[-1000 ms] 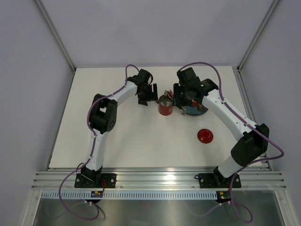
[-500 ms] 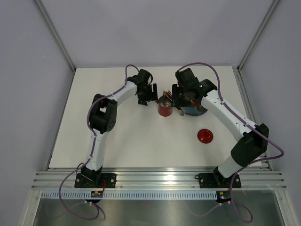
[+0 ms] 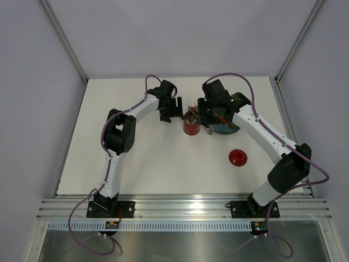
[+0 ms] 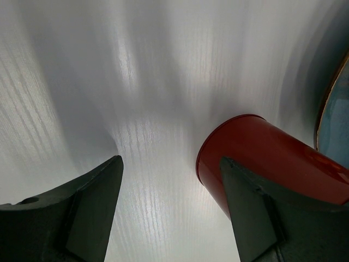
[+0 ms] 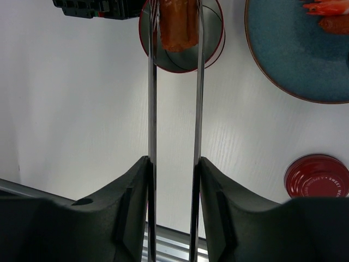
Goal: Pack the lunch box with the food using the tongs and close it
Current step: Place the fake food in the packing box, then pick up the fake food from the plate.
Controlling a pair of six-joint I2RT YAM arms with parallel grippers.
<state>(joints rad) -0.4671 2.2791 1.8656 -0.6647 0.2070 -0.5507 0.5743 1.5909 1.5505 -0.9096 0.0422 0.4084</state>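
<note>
The red lunch box (image 3: 190, 126) stands upright mid-table, its silvery mouth (image 5: 182, 54) open. My right gripper (image 5: 173, 159) is shut on the silver tongs (image 5: 152, 98), whose two arms reach out over the box. Between their tips, over the mouth, sits an orange-brown piece of food (image 5: 177, 24). More orange-red food (image 5: 327, 10) lies on the blue plate (image 5: 294, 60). My left gripper (image 4: 170, 158) is open just left of the lunch box (image 4: 272, 158), whose wall is close by the right finger (image 4: 256, 213). The red lid (image 3: 238, 157) lies apart, nearer the arms' bases.
The blue plate (image 3: 228, 129) sits right of the lunch box, partly under my right arm. The lid (image 5: 319, 177) rests on the white table in front of it. My left gripper's body (image 5: 92, 6) is close to the box's far-left side.
My right arm has shifted very slightly left, keeping the tongs and the food over the lunch box. The left arm has not moved.
</note>
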